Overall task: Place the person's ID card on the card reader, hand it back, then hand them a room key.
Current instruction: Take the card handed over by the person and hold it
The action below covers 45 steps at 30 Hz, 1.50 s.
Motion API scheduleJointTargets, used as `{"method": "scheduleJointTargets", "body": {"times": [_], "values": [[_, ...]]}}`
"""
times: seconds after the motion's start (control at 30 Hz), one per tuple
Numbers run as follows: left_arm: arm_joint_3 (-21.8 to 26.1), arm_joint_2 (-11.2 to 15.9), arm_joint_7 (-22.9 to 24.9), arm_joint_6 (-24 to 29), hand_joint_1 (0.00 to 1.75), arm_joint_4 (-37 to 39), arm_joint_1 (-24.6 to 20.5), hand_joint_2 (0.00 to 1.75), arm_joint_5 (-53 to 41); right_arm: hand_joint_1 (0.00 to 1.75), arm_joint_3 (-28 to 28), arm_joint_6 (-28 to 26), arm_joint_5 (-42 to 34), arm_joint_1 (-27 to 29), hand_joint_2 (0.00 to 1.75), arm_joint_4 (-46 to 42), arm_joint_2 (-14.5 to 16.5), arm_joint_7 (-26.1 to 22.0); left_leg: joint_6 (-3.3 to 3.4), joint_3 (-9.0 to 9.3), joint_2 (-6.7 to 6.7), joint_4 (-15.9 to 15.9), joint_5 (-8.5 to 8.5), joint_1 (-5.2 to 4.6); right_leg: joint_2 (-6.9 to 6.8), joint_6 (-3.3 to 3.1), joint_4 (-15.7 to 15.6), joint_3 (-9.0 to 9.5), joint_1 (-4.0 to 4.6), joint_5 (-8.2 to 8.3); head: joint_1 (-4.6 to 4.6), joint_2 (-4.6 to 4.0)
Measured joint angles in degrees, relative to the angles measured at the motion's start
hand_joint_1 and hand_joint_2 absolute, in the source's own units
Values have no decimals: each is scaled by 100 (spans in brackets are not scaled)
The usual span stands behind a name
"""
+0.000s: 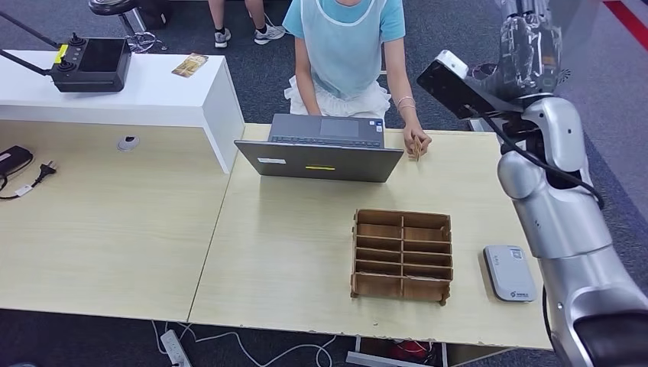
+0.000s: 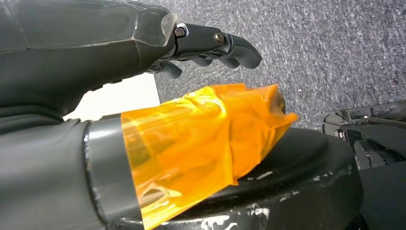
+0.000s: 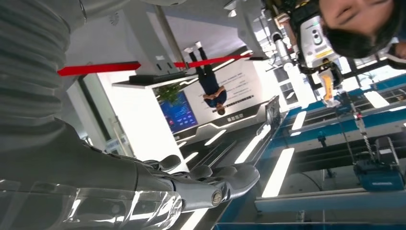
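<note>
Opening step: the person's hand holds the ID card on the counter while the raised right robot hand, empty with fingers extended, must next receive it for the card reader.

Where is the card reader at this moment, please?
In the head view, the card reader lies flat on the desk on the robot's right side, just right of the wooden organizer and near the desk's front edge.
</note>
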Motion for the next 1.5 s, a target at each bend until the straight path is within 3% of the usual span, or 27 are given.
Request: {"method": "scheduleJointTargets", "body": {"times": [0.63,1.5], "values": [[-321,27,-63,-43,0,0,-9,0,-221,0,225,156,21,-1429,175,2705,189,-16,-2,1,-1,1,2,0,0,1,1,-1,0,1,-1,0],[-524,21,-56,-28,0,2,-12,0,-307,0,212,10,149,-1532,175,3826,457,143,-2,1,-1,1,2,0,0,1,1,-1,0,1,0,0]]}}
